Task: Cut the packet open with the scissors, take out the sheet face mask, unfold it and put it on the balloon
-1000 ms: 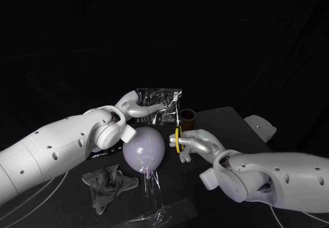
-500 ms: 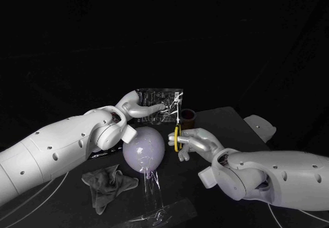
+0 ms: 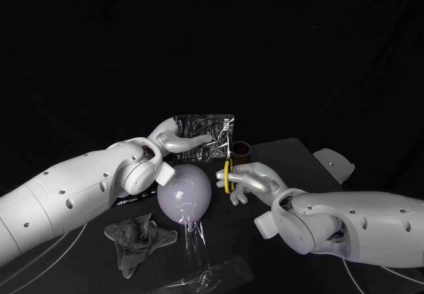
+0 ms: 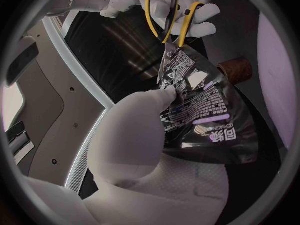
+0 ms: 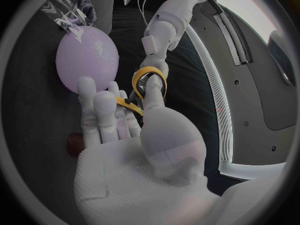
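Note:
My left hand (image 3: 177,138) holds the shiny black packet (image 3: 205,136) up above the table; in the left wrist view its fingers (image 4: 147,110) pinch the packet (image 4: 200,110) near one edge. My right hand (image 3: 250,181) grips the yellow-handled scissors (image 3: 229,174), blades pointing up at the packet's lower right edge. In the left wrist view the scissors (image 4: 169,20) have their blades at the packet's corner. The pale purple balloon (image 3: 185,192) stands on the table between the arms, also in the right wrist view (image 5: 86,59).
A grey crumpled cloth (image 3: 134,236) lies at the front left. Clear plastic wrap (image 3: 205,269) trails from the balloon toward the front edge. A small brown cylinder (image 3: 241,149) stands behind the scissors. A dark flat item (image 3: 134,198) lies by my left arm.
My right hand has lifted the scissors a little higher toward the packet's edge. My left hand keeps the packet in about the same place.

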Robot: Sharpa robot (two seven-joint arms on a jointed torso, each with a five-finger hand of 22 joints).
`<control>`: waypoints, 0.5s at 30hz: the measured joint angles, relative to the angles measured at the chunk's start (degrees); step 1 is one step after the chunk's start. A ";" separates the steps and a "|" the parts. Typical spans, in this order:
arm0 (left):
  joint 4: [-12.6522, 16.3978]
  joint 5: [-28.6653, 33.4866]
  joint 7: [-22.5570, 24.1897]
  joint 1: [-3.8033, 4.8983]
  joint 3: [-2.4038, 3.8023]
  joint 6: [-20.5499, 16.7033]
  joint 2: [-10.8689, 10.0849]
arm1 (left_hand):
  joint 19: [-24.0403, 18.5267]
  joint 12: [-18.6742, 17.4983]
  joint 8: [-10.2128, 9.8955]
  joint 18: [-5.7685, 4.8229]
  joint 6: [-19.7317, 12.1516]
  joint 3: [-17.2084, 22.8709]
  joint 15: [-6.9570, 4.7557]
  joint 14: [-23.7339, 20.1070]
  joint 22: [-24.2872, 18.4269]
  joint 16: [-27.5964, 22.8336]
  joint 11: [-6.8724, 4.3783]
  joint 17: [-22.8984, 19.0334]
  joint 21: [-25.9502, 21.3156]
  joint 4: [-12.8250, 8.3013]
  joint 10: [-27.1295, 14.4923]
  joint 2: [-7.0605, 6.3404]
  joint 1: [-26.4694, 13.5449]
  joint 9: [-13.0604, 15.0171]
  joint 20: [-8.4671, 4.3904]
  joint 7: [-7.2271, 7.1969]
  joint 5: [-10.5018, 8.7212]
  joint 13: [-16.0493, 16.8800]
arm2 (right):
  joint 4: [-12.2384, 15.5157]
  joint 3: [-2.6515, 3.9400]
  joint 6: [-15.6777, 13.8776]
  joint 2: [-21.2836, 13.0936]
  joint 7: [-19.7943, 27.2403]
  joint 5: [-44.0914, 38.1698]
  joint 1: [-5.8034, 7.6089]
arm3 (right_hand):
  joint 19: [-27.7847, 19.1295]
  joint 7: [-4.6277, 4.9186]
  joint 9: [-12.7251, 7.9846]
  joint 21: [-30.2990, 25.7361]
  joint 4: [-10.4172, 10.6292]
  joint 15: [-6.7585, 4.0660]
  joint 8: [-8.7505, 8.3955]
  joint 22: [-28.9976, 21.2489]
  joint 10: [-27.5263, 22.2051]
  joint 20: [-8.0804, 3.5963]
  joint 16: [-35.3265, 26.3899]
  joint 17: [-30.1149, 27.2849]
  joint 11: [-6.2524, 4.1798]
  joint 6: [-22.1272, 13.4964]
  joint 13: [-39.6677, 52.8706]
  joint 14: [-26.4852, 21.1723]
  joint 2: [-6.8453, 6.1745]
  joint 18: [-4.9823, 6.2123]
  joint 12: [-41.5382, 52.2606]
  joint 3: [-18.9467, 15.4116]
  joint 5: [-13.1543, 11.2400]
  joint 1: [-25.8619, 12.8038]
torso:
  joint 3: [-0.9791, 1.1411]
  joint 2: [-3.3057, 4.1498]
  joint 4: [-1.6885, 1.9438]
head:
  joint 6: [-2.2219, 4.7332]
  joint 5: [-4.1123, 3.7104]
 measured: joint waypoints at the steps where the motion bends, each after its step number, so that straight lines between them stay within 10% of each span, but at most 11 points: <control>1: 0.00 0.00 0.01 0.00 0.01 0.00 -0.01 | 0.00 0.00 0.00 0.00 -0.02 0.00 0.00 0.00 0.00 0.00 0.00 0.00 0.00 0.00 0.00 0.00 0.00 0.00 0.00 -0.02 0.00 0.00 | -0.14 0.00 -0.04 0.01 0.04 0.08 0.05 | 0.56 -0.22 0.10 0.73 0.00 -0.25 0.28 0.45 0.75 -0.16 0.47 0.63 -0.19 0.54 0.10 0.43 0.11 -0.04 0.27 0.00 0.00 0.11 | 0.00 -0.01 0.00 | 0.01 -0.01; 15: 0.00 0.03 0.38 0.02 0.01 -0.03 -0.08 | 0.00 0.00 -0.17 -0.03 -0.10 0.00 -0.14 0.32 0.00 0.00 0.00 -0.02 0.00 0.00 0.00 -0.01 -0.01 0.00 0.00 -0.09 0.00 0.00 | -1.00 0.06 -0.34 0.07 0.29 0.44 0.31 | 6.89 -3.79 1.19 10.17 0.96 -3.53 3.10 6.02 8.65 -3.17 5.28 8.25 -2.18 7.02 1.55 5.43 1.49 -0.56 2.17 2.42 0.00 1.50 | -0.02 -0.02 -0.01 | -0.08 0.10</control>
